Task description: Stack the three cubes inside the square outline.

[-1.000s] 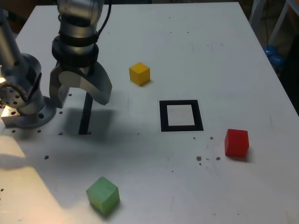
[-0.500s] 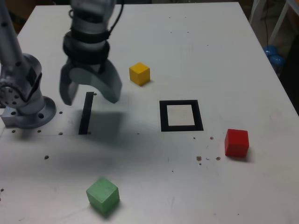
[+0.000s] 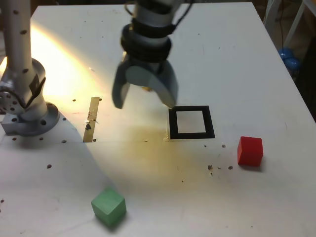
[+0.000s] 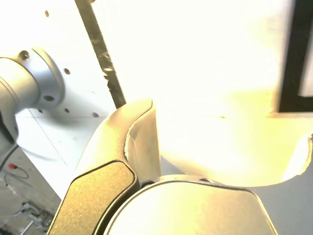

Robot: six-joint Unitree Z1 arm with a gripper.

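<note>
Exterior view, left to right. The arm's base (image 3: 27, 106) stood at the exterior view's left edge of the white counter (image 3: 237, 59). Just beside it lay a thin metal strip (image 3: 92, 120), and nearer the camera sat the green cube (image 3: 108, 206), well apart from everything else. The tool (image 3: 144, 102) hung above the counter with its jaws spread and nothing between them. The yellow cube (image 3: 146, 89) was almost wholly hidden behind it; only a sliver of yellow showed between the jaws. The square outline (image 3: 191, 122) lay empty just to the exterior view's right of the tool. The red cube (image 3: 250, 150) rested farther right, apart from the outline. No cube was yet stacked. Strong glare washed the counter in both views. Risk: with the yellow cube masked and the wrist view overexposed, a descent could be misaligned, so that a jaw tip might nudge the cube aside rather than straddle it.
</note>
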